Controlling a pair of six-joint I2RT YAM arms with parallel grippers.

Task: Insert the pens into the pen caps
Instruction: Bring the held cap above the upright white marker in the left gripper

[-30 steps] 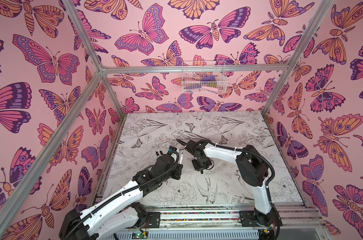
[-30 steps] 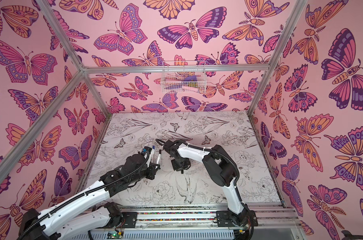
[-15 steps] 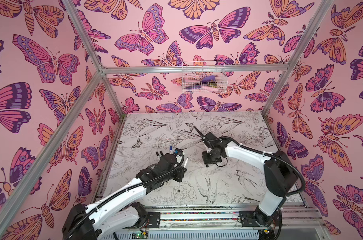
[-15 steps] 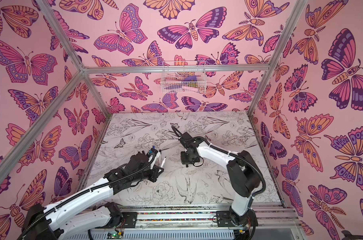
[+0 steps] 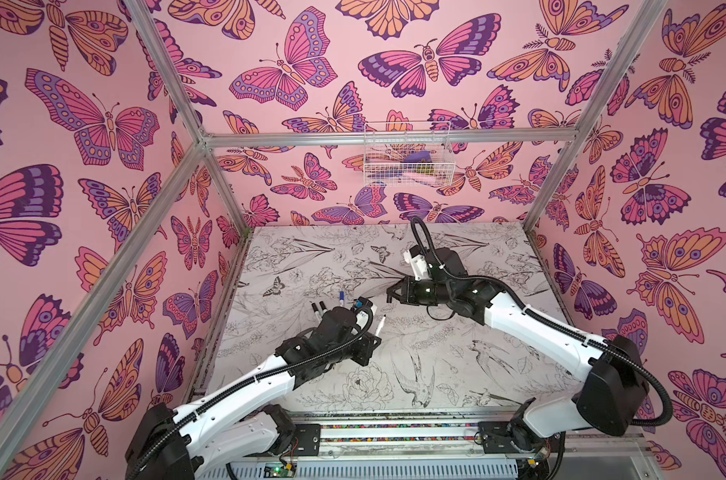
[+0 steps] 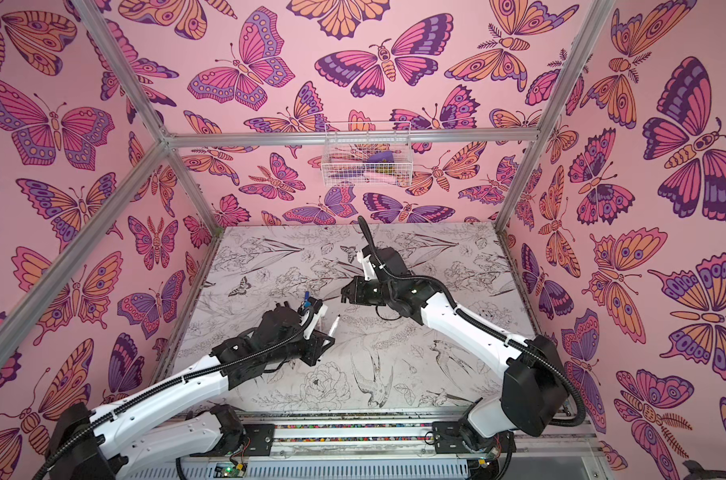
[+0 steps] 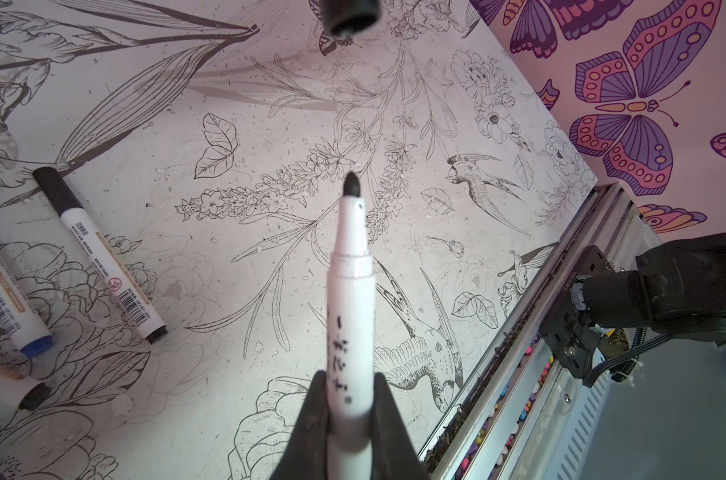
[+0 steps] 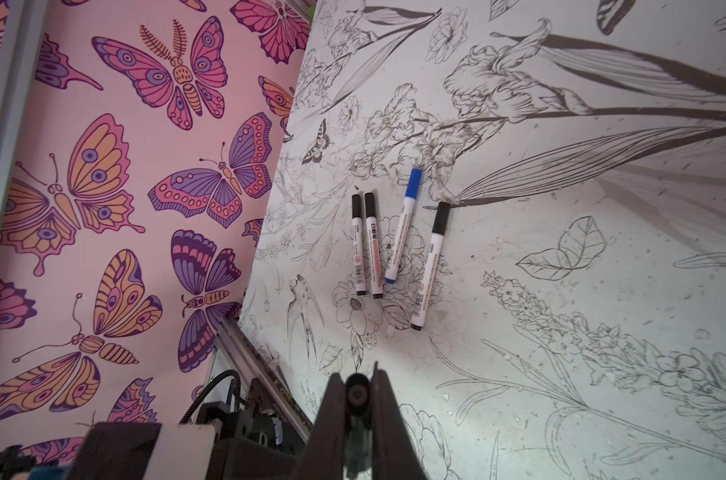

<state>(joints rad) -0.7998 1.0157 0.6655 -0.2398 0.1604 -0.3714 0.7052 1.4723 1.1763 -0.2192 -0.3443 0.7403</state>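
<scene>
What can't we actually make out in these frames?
black cap: left wrist view, cut by the top edge; right wrist view, only its end shows, body hidden in the right tool.
capped pens: top views, barrels hidden behind the left arm; left wrist view, three cut by the left edge.
wire basket contents: both top views, too small.

A blue-capped white marker pen (image 5: 342, 297) lies on the flower-printed white desk (image 5: 295, 257). Just left of it lie two black-capped white pens (image 5: 319, 308), with a third black-capped pen (image 8: 430, 266) on its other side. Right of it, above the desk, the left gripper (image 7: 349, 380) holds an uncapped white pen (image 5: 380, 325). Farther right, the right gripper (image 5: 391, 293) holds a short black plastic cap (image 7: 351, 14).
</scene>
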